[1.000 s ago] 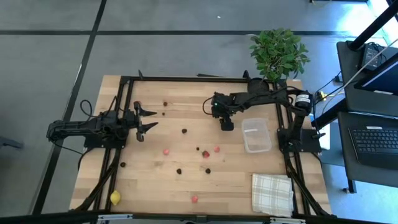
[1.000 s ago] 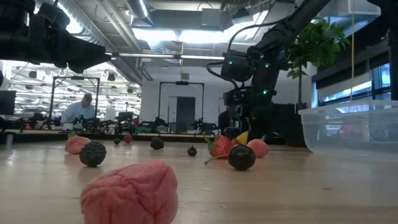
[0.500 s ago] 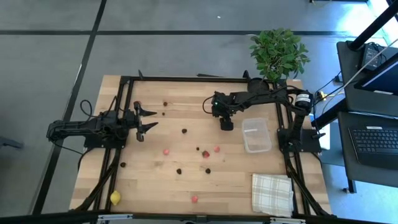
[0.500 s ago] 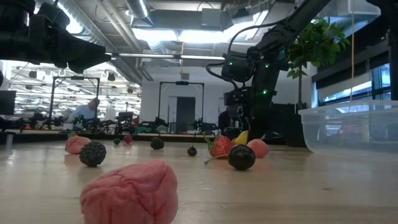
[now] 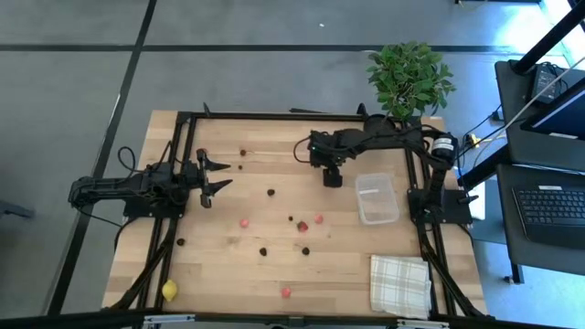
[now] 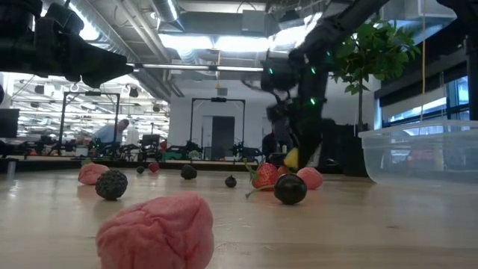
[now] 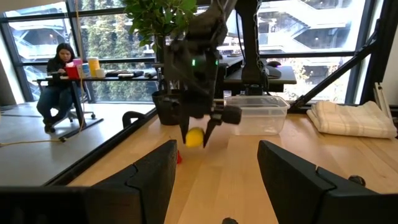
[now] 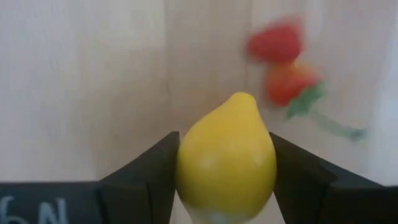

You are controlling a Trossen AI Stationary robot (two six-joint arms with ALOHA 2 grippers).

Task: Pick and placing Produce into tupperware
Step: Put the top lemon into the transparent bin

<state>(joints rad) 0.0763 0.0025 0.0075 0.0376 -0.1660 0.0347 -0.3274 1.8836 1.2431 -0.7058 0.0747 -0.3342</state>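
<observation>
At the table's left side the left gripper [image 5: 216,174] waits with its dark fingers spread, holding nothing. Small red, pink and dark maroon fruit pieces [image 5: 302,226] lie scattered mid-table; right of them the right gripper [image 5: 332,179] pinches a yellow lemon-shaped piece [image 8: 226,157] above the wood, near the small clear rectangular plastic tub [image 5: 377,199].

— What surrounds the counter [image 5: 219,265]?
— Grey floor [image 5: 73,82] with dark lines, a leafy plant [image 5: 409,75], a laptop [image 5: 551,208].
— And farther off?
— Tall windows [image 7: 106,46] (trees outside), a seated person [image 7: 59,78], ceiling lights [image 6: 202,41].
</observation>
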